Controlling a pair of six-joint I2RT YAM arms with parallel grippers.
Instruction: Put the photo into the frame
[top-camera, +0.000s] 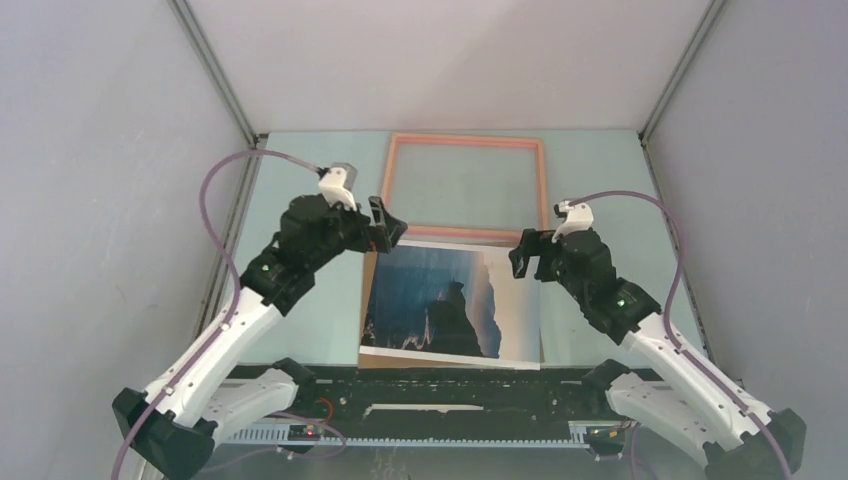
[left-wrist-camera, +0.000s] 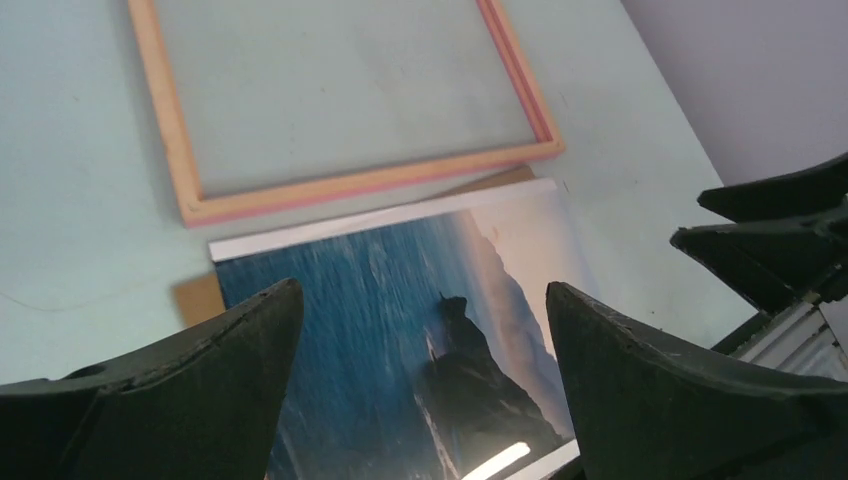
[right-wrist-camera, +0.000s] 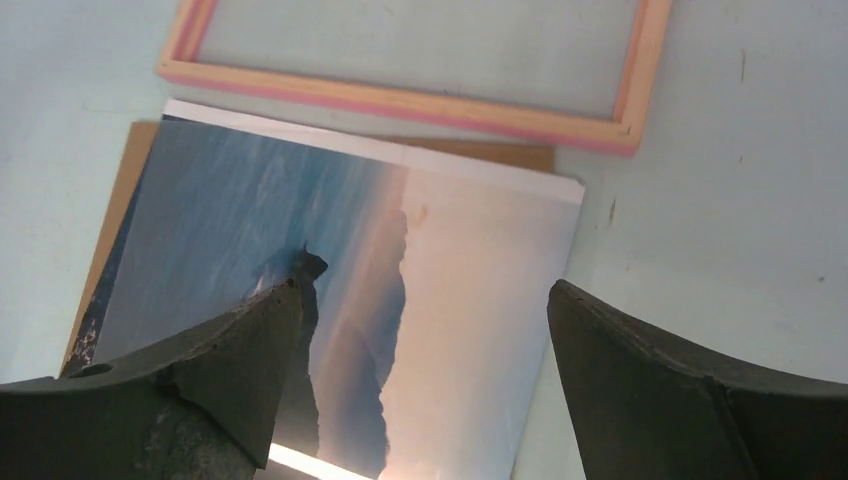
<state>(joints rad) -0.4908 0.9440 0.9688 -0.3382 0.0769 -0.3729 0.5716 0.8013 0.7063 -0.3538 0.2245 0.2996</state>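
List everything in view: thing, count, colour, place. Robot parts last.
photo: one; blue sky, dark rock, pale mist, white edge; face up on the table, just nearer than the frame.
backing board: one; brown; under the photo, edges peeking out.
frame: one; salmon-pink; flat at the far side of the table, nothing in it.
table: one; pale blue-green.
walls: grey; around the table.
left gripper: one; black; open, above the photo's far left part.
right gripper: one; black; open, above the photo's far right part.
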